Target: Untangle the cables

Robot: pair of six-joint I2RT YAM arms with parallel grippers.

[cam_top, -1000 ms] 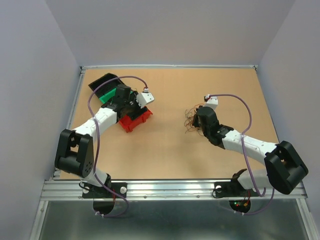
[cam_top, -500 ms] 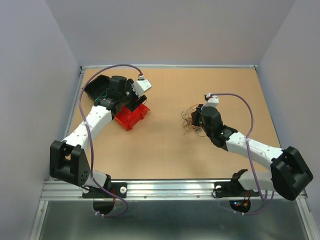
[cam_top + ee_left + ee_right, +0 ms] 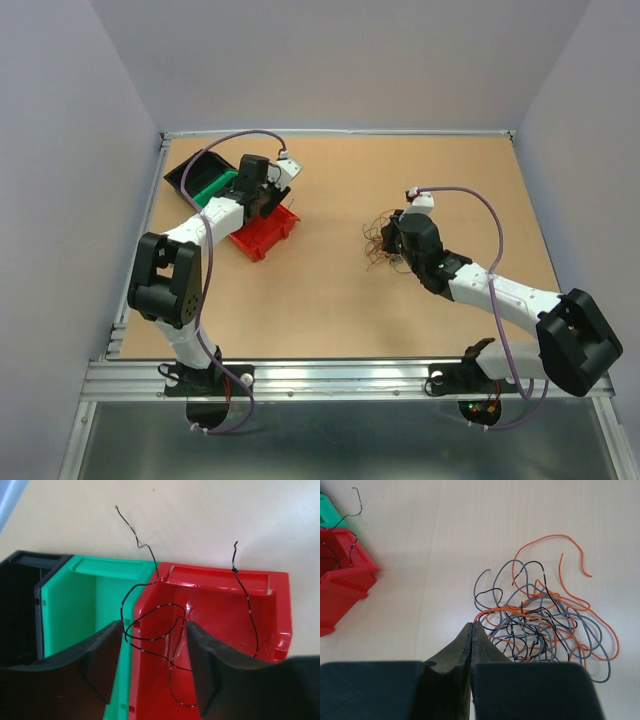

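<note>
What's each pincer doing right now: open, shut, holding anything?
Left pincer: open, holding nothing.
Right pincer: shut beside the cables, no wire seen in it.

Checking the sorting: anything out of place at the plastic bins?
Yes. Thin black wires in the red plastic bin sprawl out: one loop crosses toward the green plastic bin, two ends stick past the far rim.

left gripper [image 3: 152, 647] hangs with jaws spread wide, right gripper [image 3: 471, 630] pressed fully closed.
</note>
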